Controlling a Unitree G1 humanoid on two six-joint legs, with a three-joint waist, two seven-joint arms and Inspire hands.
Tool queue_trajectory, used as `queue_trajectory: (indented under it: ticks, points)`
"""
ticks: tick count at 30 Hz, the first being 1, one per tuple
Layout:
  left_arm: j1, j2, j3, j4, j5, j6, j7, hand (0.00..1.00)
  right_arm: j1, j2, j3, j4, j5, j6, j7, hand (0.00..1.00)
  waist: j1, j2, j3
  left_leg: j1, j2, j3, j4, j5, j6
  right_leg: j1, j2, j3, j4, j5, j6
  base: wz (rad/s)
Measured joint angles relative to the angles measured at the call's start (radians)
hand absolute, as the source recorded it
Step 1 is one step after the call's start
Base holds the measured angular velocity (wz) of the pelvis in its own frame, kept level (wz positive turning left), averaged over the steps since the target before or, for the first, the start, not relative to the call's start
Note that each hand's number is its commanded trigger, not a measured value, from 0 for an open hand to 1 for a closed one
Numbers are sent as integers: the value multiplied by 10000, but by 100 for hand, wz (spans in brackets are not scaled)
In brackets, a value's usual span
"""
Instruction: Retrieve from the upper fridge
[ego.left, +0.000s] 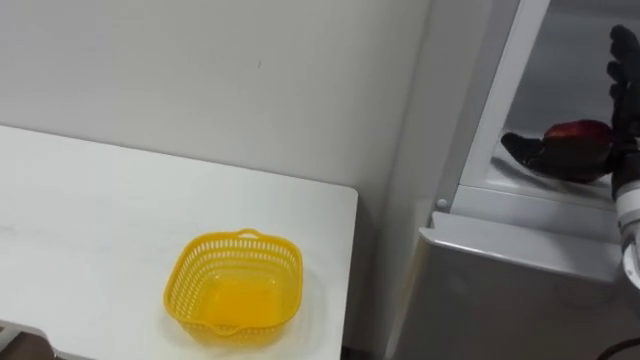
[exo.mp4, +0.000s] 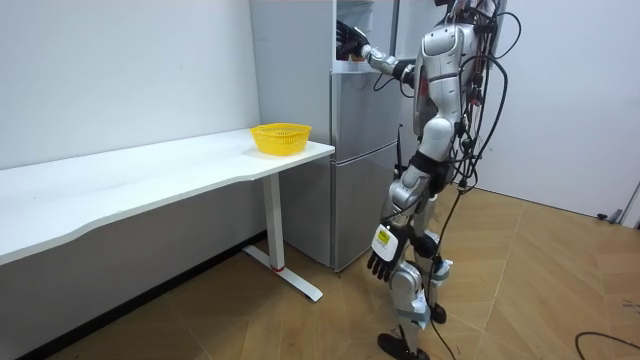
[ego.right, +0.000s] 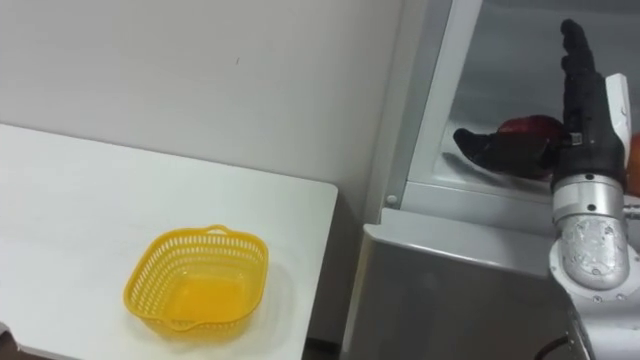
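1. Right eye view puts the red fruit (ego.right: 528, 128) (an apple, I think) inside the upper fridge compartment (ego.right: 455, 180), low on its shelf and just beside the palm of the right hand (ego.right: 585, 135).
2. This hand is open. Its fingers (ego.right: 573, 60) stand straight up and the thumb (ego.right: 482, 145) reaches across low in front of the fruit, so nothing is gripped yet.
3. To do this step well, I judge that the hand should go a little further around the fruit. Fingers and thumb should then curl in from opposite sides before any pull, because a smooth round fruit may roll if only the thumb pushes it.
4. The fruit should be lifted over the front ledge, not dragged.
5. The yellow basket (ego.right: 150, 275) on the white table (ego.right: 80, 200) is well apart to the left and holds nothing (a probable place for the fruit).
6. The left hand (exo.mp4: 379, 264) hangs by the thigh in the room view, fingers loose.
7. I cannot tell whether the palm touches the fruit. The back of the fruit is hidden, and a bit of something orange (ego.right: 633, 150) is cut off at the right edge.
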Motion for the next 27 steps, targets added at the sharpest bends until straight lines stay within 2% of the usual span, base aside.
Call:
queue_trajectory:
  ticks: [5,27]
  points:
    - [-21,80,-34,1,-4,0,-46,0,0,-233,305,91,-2,-6,24,0,-30,-54,16,-20,0,6,9,0,0,-4,0,-6,-1,0,0,0]
    - [-89,196,-21,-21,-5,-11,-1,0,-178,-246,300,354,-311,-1,-119,0,-51,6,-39,-159,-1,-47,188,0,-1,-62,-2,-23,15,9,-14,0]
